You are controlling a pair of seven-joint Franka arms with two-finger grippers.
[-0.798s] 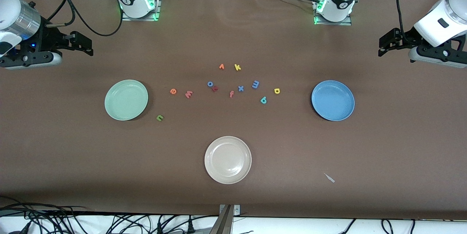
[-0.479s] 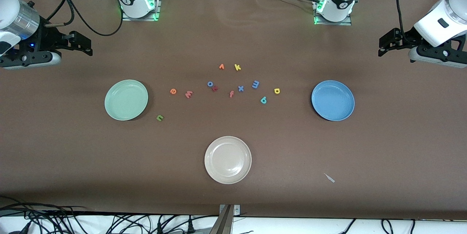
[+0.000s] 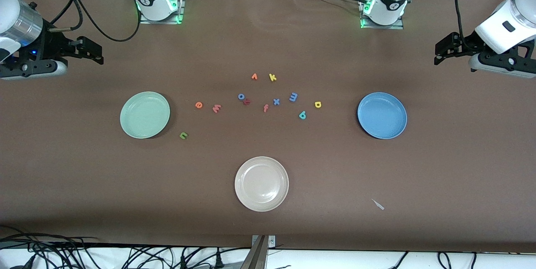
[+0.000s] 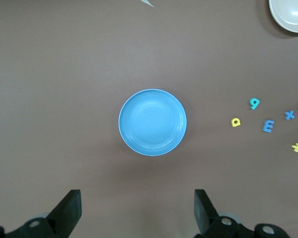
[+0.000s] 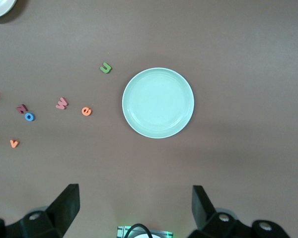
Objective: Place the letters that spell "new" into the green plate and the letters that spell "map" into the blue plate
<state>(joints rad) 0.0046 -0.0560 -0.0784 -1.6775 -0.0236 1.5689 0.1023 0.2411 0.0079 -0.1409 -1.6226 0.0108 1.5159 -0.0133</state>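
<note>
Waiting with fingers spread, left hand [image 4: 136, 213] above blue plate [image 3: 382, 115], right hand [image 5: 134, 210] above green plate [image 3: 145, 114], letters [image 3: 251, 103] lying between them on the counter [image 3: 377, 168].

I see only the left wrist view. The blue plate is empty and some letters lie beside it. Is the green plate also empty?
Observer: Yes, the green plate holds nothing.
Operator: Where do its three letters lie?
Observer: All are on the table. The green "n" lies closest to that plate, nearer to the front camera than the orange "e" and the pinkish-red "w".
Operator: And the other arm?
Observer: The right gripper hangs over the table at the right arm's end, jaws open, holding nothing.
</note>
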